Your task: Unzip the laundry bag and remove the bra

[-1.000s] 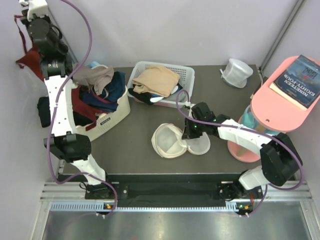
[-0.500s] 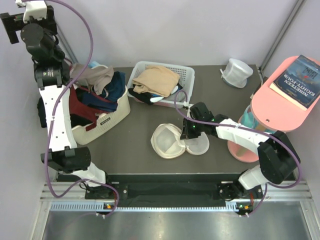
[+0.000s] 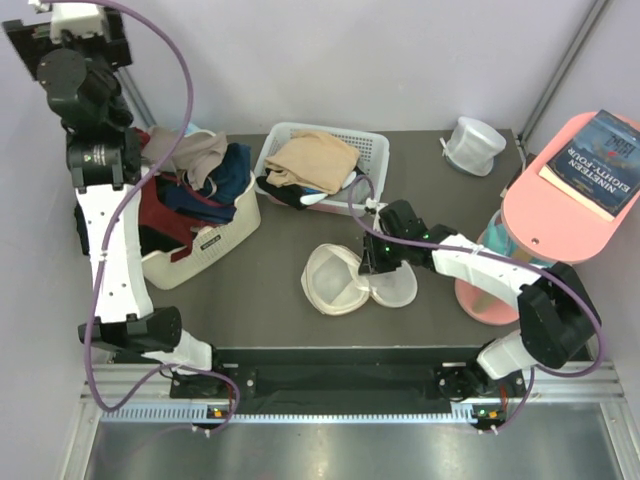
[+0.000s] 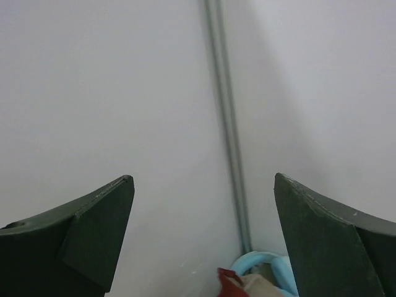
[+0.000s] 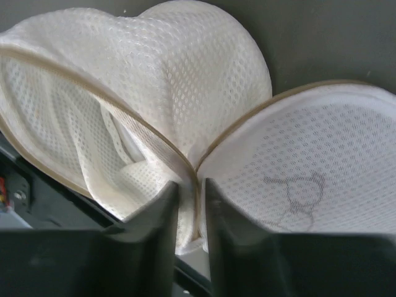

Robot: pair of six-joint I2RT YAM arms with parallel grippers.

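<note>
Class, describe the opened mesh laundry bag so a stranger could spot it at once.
On the dark table, look just in front of the white slotted basket. The laundry bag lies there, spread open in two cream mesh halves; the greyish pouch in the back right corner is closed and domed.

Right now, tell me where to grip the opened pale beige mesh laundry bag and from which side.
Grip the laundry bag at the hinge where its two halves meet, from the far side, as the right gripper does. The rims pinch into one thin ridge there; the halves look too wide.
</note>
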